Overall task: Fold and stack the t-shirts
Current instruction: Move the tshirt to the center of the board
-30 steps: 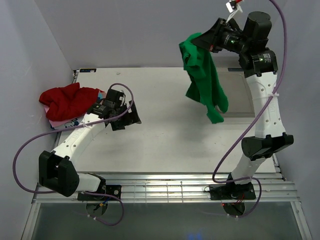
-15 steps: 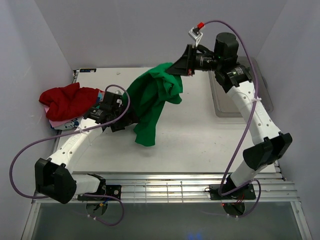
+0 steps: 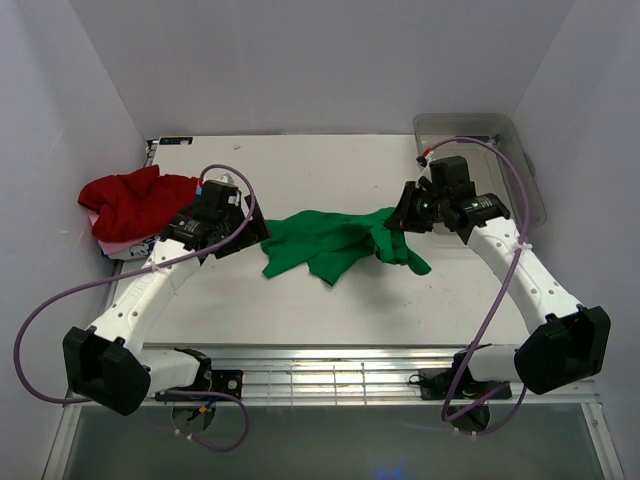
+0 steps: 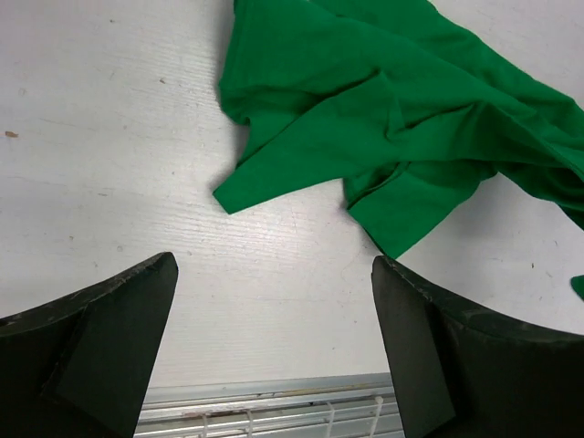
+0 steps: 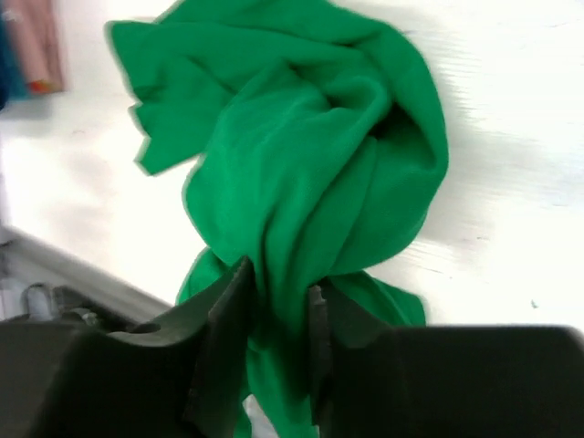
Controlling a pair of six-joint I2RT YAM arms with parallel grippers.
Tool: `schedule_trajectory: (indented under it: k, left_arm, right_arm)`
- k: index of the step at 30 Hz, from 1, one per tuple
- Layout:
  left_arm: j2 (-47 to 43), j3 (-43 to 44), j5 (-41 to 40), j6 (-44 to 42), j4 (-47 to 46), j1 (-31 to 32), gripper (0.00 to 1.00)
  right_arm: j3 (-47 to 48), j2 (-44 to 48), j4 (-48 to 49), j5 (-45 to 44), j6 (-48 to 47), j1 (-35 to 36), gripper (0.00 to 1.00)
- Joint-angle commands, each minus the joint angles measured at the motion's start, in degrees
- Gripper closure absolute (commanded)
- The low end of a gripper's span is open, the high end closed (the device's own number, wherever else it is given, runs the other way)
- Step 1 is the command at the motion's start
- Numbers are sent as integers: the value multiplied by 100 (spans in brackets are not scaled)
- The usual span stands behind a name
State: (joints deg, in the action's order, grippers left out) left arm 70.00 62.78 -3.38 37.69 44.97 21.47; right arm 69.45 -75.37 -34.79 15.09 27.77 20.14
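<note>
The green t-shirt point(image 3: 335, 240) lies crumpled and drawn out lengthwise on the desk point(image 3: 330, 310), between the two end effectors. It is not yet flattened or folded.

One bunched end of the shirt sits inside the right end effector point(image 5: 272, 306). Its fingers are almost closed and pinch a thick gather of the cloth. The rest of the garment trails ahead of this end effector toward the left arm. The grip appears intended to lay the shirt across the open middle of the desk, where it can be spread.

The left end effector point(image 4: 272, 274) is spread to its widest and holds nothing. It is posed over the desk, with a free corner of the green cloth just ahead of its fingertips and apart from them. From this pose it seems placed to take the loose edge so that both arms can pull the shirt flat.

The red t-shirt point(image 3: 125, 200) lies in a heap to the outer side of the left end effector, on top of the pink/white t-shirt point(image 3: 118, 243), of which only an edge shows. Both are unfolded and apparently set aside for later.

The clear plastic bin point(image 3: 520, 150) stands beyond the right end effector, well apart from the shirts.
</note>
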Motion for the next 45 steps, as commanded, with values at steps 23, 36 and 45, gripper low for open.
schedule_trajectory:
  k: [23, 36, 45]
  left_arm:
    - [-1339, 1139, -1710, 669, 696, -47, 2]
    - [-1630, 937, -1693, 713, 1040, -47, 2]
    - [-1753, 806, -1622, 766, 1110, -47, 2]
  right_arm:
    - [6107, -6031, -1251, -797, -1415, 2618, 24]
    - [5703, -6692, 15, -630, -1388, 2952, 24]
    - [5939, -6885, 394, -797, -1353, 3154, 23]
